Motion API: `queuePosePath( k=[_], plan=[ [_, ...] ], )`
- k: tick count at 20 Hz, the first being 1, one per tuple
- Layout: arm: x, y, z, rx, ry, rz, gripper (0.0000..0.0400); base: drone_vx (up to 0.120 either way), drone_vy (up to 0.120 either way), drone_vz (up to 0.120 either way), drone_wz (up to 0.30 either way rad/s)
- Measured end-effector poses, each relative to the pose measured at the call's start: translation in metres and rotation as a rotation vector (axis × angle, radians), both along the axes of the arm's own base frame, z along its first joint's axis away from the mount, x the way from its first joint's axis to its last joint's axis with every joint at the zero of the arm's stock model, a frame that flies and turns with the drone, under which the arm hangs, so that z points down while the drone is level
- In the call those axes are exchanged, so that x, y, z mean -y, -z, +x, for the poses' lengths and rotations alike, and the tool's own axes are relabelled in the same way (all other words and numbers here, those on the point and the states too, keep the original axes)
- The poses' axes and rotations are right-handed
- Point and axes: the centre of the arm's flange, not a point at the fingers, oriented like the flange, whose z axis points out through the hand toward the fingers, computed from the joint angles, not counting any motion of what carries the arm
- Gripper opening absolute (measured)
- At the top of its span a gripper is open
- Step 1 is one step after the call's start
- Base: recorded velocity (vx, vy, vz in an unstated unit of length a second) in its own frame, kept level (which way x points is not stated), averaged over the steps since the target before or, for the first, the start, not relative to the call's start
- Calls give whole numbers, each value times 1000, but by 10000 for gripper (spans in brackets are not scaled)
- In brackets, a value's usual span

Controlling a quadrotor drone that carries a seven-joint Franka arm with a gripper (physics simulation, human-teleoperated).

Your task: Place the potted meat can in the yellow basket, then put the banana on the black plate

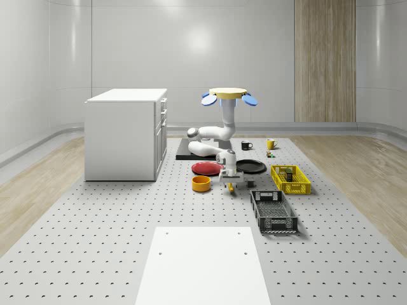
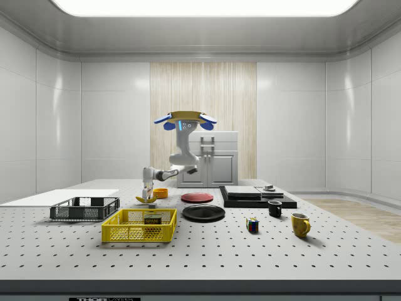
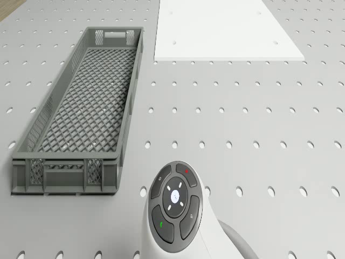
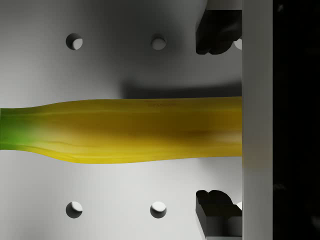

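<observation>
The banana (image 1: 233, 185) (image 2: 146, 200) (image 4: 125, 131) lies on the table between the orange bowl and the grey crate. My gripper (image 1: 230, 180) (image 2: 148, 195) (image 4: 218, 122) is down over it, open, one finger on each side with gaps showing. The fingertips (image 4: 215, 31) do not touch the fruit. The potted meat can (image 1: 287, 175) (image 2: 152, 220) sits inside the yellow basket (image 1: 299, 189) (image 2: 135, 234). The black plate (image 1: 250, 166) (image 2: 203, 212) lies just behind the gripper, bare. The drone (image 1: 230, 95) (image 2: 185, 118) hovers above my arm.
A grey crate (image 1: 273, 211) (image 2: 84, 209) (image 3: 81, 113) lies in front of the basket. A red plate (image 1: 206, 168) and orange bowl (image 1: 201, 183) are left of the gripper. Behind are a black mat (image 1: 184, 152), two mugs and a white cabinet (image 1: 127, 133). A white board (image 1: 202, 267) lies at the front.
</observation>
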Motion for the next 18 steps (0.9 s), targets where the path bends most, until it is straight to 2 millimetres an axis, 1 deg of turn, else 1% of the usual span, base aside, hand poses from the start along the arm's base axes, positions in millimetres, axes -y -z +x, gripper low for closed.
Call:
queuePosePath(
  k=[6,7,8,9,10,12,13,14,18],
  plan=[
    [-2,-10,0,0,0,0,400,0,0,0,0],
    [-2,-11,0,0,0,0,380,0,0,0,0],
    [-2,-12,0,0,0,0,329,0,0,0,0],
    [-2,-12,0,0,0,0,290,0,0,0,0],
    [-2,-13,0,0,0,0,259,0,0,0,0],
    [-3,-14,0,0,0,0,216,0,0,0,0],
    [-3,-14,0,0,0,0,202,0,0,0,0],
    [-3,-14,0,0,-2,-1,198,0,0,0,0],
    [-3,-12,0,-2,-8,-5,198,0,0,0,0]
  ],
)
